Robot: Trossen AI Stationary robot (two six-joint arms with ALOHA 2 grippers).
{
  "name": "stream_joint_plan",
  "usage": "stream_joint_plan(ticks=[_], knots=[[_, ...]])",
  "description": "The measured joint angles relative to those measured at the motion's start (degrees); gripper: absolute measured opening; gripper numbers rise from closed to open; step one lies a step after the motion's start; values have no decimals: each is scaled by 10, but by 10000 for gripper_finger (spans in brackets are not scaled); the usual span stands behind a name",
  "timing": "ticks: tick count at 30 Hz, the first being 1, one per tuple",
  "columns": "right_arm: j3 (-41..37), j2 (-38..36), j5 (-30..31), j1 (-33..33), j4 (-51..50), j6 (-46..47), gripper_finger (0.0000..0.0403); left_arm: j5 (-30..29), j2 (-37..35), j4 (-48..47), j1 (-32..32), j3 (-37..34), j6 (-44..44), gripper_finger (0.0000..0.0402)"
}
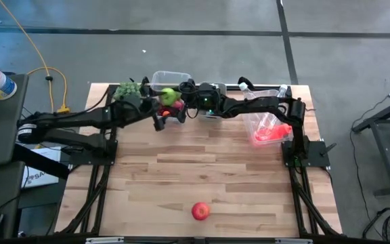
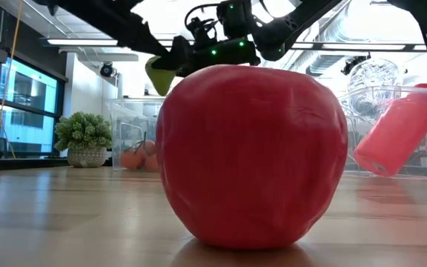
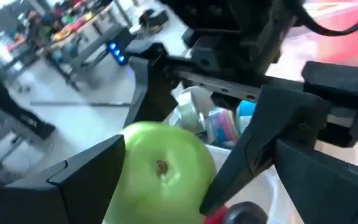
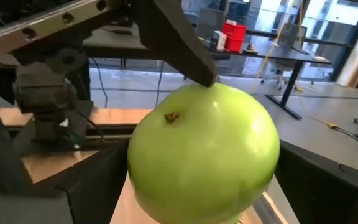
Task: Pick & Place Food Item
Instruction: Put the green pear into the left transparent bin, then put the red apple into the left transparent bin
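Note:
A green apple (image 1: 170,95) hangs in the air over the table's far middle, above a clear bin (image 1: 171,78). My left gripper (image 1: 166,103) reaches in from the left and is open. My right gripper (image 1: 185,93) comes from the right and is open, one finger on either side of the same apple (image 4: 204,149); I cannot tell whether they touch it. In the low view only a green edge of the apple (image 2: 160,74) shows, high under the arms. A red apple (image 1: 200,211) rests on its base near the table's near edge. My left gripper is open by the green apple (image 3: 163,177), with the apple's dimpled end (image 3: 161,166) facing the wrist. The fingers come roughly level from the table's left. The apple is lifted clear of the table and bin.
A clear container with a pink-red cylinder (image 1: 271,130) lies at the table's right far side. A small potted plant (image 1: 128,90) stands at the far left. Orange fruit (image 2: 139,159) sits in the far bin. Bare wood lies between the arms and the red apple (image 2: 250,156).

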Motion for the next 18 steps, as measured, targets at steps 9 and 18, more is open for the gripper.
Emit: stream_joint_plan(ticks=[9, 18], knots=[[0, 0, -7, 6, -5, -2, 367, 115, 12, -68, 71, 0, -86, 389], [0, -5, -4, 14, 7, -32, 366, 156, 11, -91, 84, 0, -94, 389]])
